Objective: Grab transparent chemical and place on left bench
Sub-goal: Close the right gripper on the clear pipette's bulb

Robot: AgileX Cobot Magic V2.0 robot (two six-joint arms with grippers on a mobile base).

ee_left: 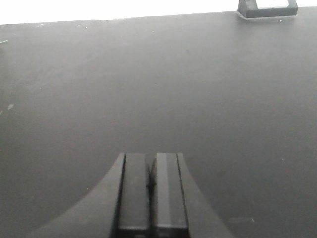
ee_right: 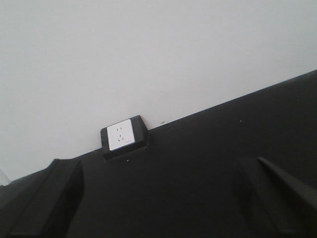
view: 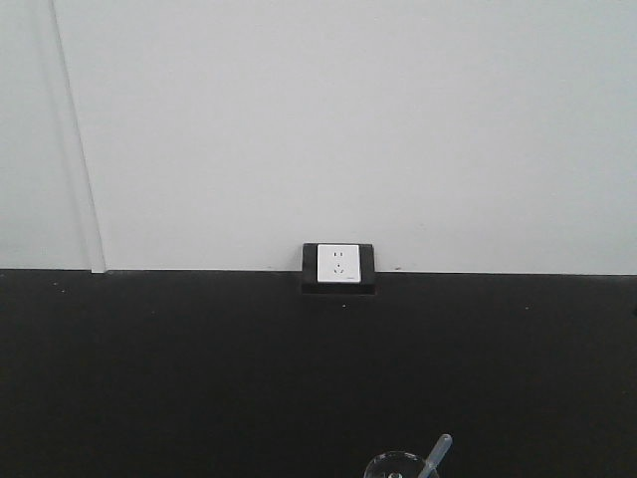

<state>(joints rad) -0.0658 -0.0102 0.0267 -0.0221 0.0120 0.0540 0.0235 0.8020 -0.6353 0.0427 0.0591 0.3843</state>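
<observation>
The transparent chemical (view: 400,466) shows only as a clear glass rim at the bottom edge of the front view, with a pale bluish pipette (view: 439,450) sticking out of it. It stands on a black worktop (view: 149,368) with a wall socket. The left bench with its white bins is out of view. My left gripper (ee_left: 151,157) is shut and empty, hovering over bare black surface. My right gripper (ee_right: 158,171) is open and empty, its dark fingers (ee_right: 47,198) wide apart and aimed toward the socket. The glass does not show in either wrist view.
A white wall socket (view: 338,264) in a black housing sits where the worktop meets the white wall; it also shows in the left wrist view (ee_left: 267,7) and the right wrist view (ee_right: 121,135). A white vertical strip (view: 85,199) runs down the wall at left.
</observation>
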